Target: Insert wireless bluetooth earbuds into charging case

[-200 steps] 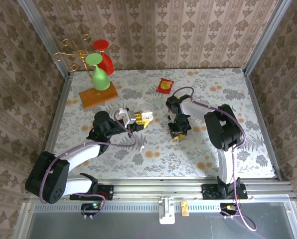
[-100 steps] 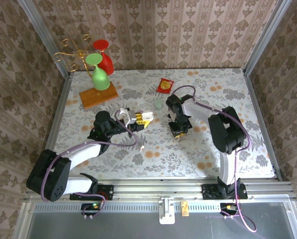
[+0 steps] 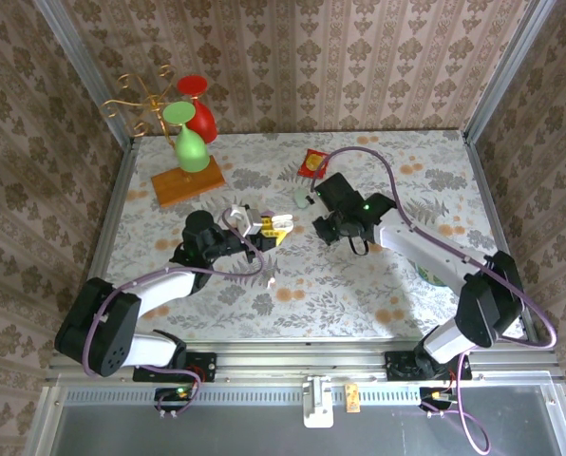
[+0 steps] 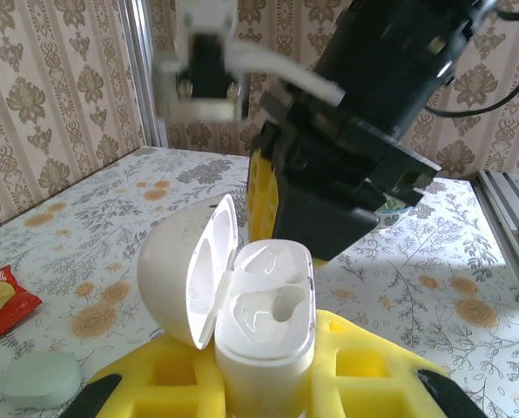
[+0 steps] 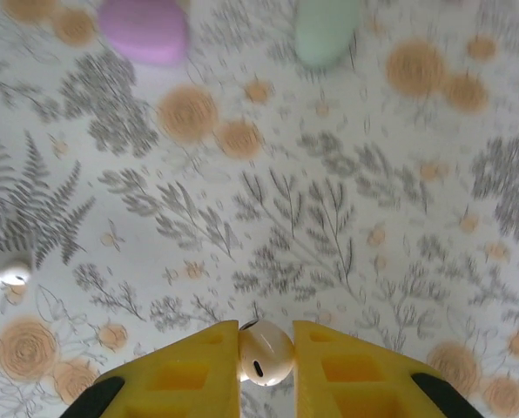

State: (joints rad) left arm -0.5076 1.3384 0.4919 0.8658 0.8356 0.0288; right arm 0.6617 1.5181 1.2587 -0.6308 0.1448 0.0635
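Observation:
The white charging case (image 4: 266, 300) stands upright between the yellow fingers of my left gripper (image 4: 268, 379), its lid (image 4: 185, 270) swung open to the left and both sockets showing. In the top view the left gripper (image 3: 270, 228) holds it near the table's middle. My right gripper (image 5: 266, 347) is shut on one whitish earbud (image 5: 266, 357), pinched between its yellow pads above the table. From above, the right gripper (image 3: 323, 228) hangs just right of the case. Another whitish earbud (image 5: 7, 272) lies loose on the table.
A green case (image 3: 304, 198) and a red-and-yellow packet (image 3: 314, 162) lie behind the grippers; a purple case (image 5: 144, 30) lies beside the green one (image 5: 327, 30). A wooden stand (image 3: 188, 182) with red and green glasses sits at the back left.
The right arm has lifted off the table and swung its gripper left toward the case, its elbow stretching out to the right. The left gripper with the case edged slightly right.

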